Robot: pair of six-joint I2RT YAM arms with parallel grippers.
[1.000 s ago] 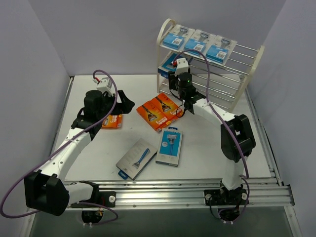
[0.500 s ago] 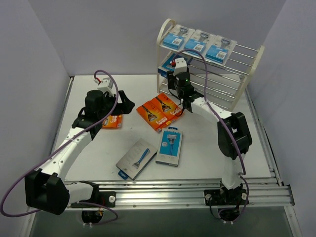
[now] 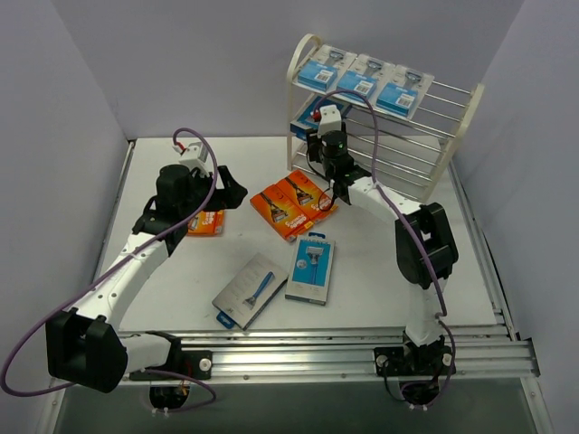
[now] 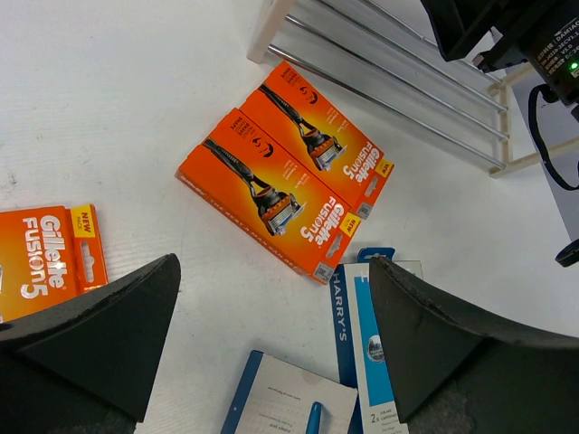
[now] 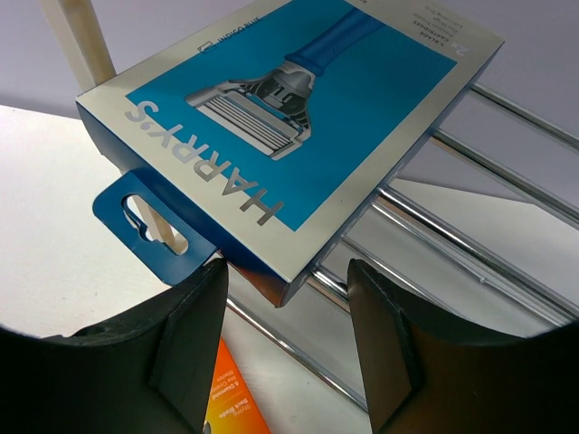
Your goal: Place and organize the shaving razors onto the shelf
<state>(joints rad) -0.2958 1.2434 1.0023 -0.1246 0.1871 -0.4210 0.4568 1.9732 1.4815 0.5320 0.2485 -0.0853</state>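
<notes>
- Your shelf [image 3: 468, 113], cream with three wire tiers, stands upright just beyond the right fingers [image 5: 185, 353]; three blue packs [image 3: 362, 77] line its top.
- A blue Harry's pack [image 5: 289, 117] lies on the middle tier, with a corner overhanging above those fingers.
- Two orange boxes [image 4: 280, 190] lie touching, ahead of your left fingers [image 4: 99, 334]; a third orange box [image 4: 50, 258] sits beside one finger.
- Two flat packs [image 3: 310, 268] lie on the desk, nearer in.

Bright even light, soft shadows, sharp

Table [image 3: 380, 298]: shelf [image 3: 470, 108] at far right, three orange boxes [image 3: 291, 203], two flat packs [image 3: 310, 268]. Shelf: three blue packs [image 3: 362, 77] on top tier, another on middle tier.
</notes>
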